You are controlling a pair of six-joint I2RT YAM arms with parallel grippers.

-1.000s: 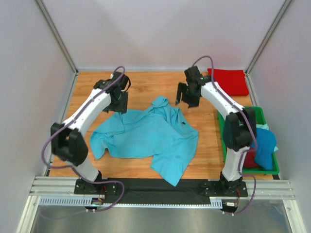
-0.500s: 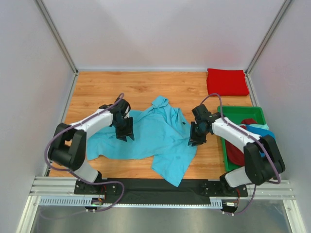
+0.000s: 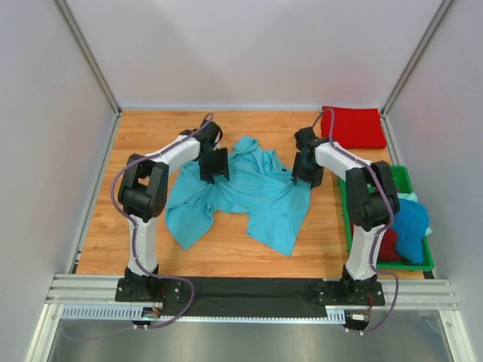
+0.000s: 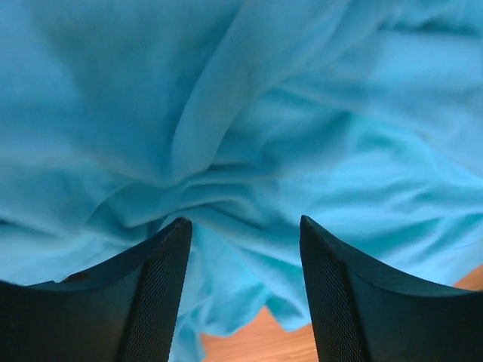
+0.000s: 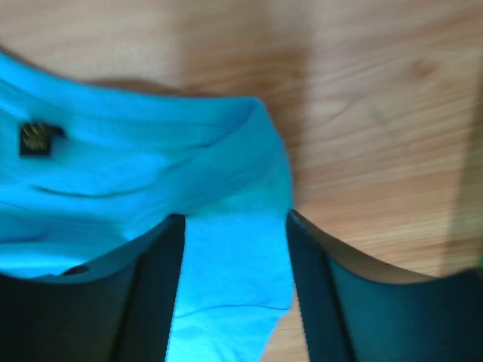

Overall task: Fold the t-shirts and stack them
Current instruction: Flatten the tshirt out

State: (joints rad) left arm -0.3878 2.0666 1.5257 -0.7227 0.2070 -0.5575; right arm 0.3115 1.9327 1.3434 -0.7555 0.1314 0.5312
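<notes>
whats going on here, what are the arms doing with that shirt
Both arms are working on the turquoise t-shirt, which lies rumpled and unfolded in the middle. The left gripper and right gripper are both open just above its cloth toward its far side; neither is pinching it. A red t-shirt sits folded in the far right corner.

- The tabletop [image 3: 151, 132] is pale wood (grain running side to side).
- A turquoise t-shirt [image 3: 256, 196] lies rumpled and partly spread on it, with one flap trailing toward the near edge.
- A red t-shirt [image 3: 353, 127], folded flat, lies beyond and to the right of the turquoise t-shirt, well apart from it.
- A green tray [image 3: 404, 264] stands to the right of the turquoise t-shirt (not touching it).
</notes>
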